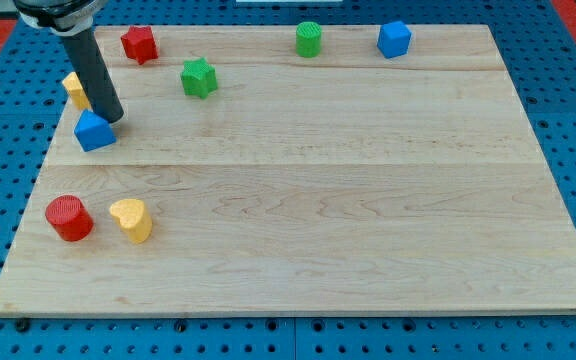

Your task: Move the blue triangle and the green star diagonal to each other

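Note:
The blue triangle (94, 131) lies near the board's left edge. The green star (198, 77) lies up and to the right of it, about a hand's width away. My tip (112, 118) stands at the blue triangle's upper right corner, touching or nearly touching it. The dark rod rises from there toward the view's top left and hides part of a yellow block (75, 88) behind it.
A red star-like block (139, 43) sits at the top left. A green cylinder (309, 39) and a blue cube (394, 39) sit along the top edge. A red cylinder (69, 218) and a yellow heart (132, 219) sit at the lower left of the wooden board (348, 200).

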Tool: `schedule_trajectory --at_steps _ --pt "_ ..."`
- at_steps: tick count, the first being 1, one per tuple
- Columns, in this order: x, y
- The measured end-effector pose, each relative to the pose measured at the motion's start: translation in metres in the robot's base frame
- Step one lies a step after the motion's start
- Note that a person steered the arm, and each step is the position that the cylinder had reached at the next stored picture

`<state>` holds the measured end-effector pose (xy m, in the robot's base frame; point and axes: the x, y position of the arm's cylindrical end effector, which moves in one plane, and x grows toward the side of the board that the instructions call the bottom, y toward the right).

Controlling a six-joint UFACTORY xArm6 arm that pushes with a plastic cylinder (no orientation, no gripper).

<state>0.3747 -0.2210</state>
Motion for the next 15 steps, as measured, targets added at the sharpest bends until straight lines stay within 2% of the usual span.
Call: schedule_trajectory --at_steps 3,7,13,14,15 --pt "-0.003 0.0" --pt "-0.052 0.0" --pt "-0.054 0.008" --pt "-0.048 0.011" --pt "0.034 0.045"
